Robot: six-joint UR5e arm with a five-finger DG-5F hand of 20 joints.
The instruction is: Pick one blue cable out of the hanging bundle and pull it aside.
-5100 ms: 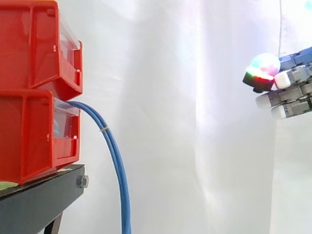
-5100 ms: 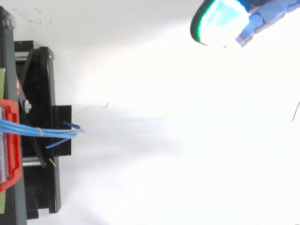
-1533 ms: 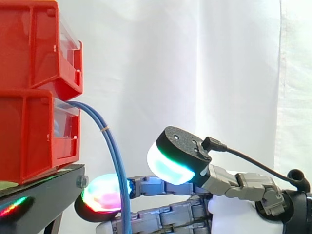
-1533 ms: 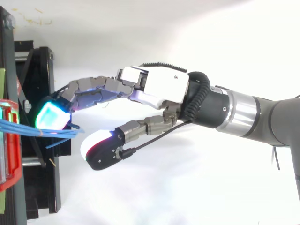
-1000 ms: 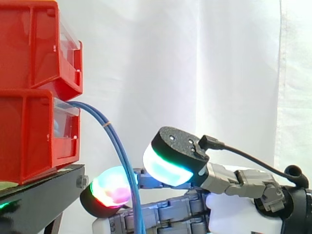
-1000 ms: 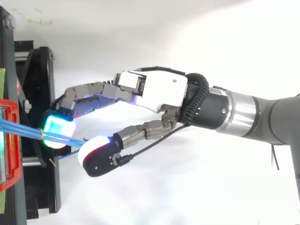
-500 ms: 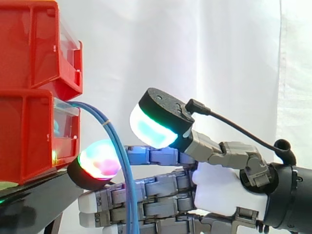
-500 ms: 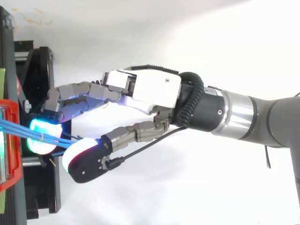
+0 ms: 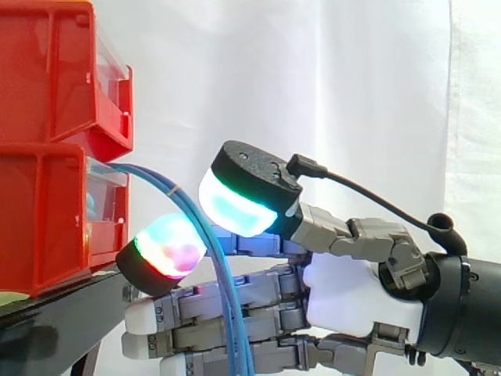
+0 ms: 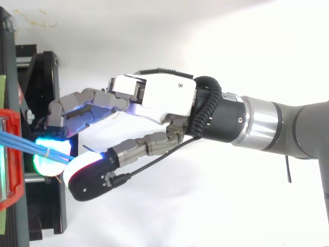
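Note:
A bundle of thin blue cables (image 9: pixel 205 235) comes out of the lower red bin (image 9: pixel 55 219) and arcs down to the lower frame edge. A small tie (image 10: pixel 45 151) binds the cables. My hand (image 10: pixel 154 98) reaches in from the right. One curled finger has its glowing pad (image 10: pixel 49 157) hooked behind the cables. The thumb pad (image 10: pixel 85 175) sits close on their other side, so the cables run between the two. In the side view the cables cross in front of the hand's (image 9: pixel 344 290) lower fingers (image 9: pixel 203 333).
Two red bins are stacked on a black stand (image 9: pixel 55 321) at the left, the upper bin (image 9: pixel 55 78) overhanging. A white curtain hangs behind. The stand's black frame (image 10: pixel 46 206) lies just under my fingertips in the top view.
The hand came in from the upper right and reached the bundle. Over the last second the finger has hooked the cables and shifted them sideways, and the thumb has drawn nearer to the finger.

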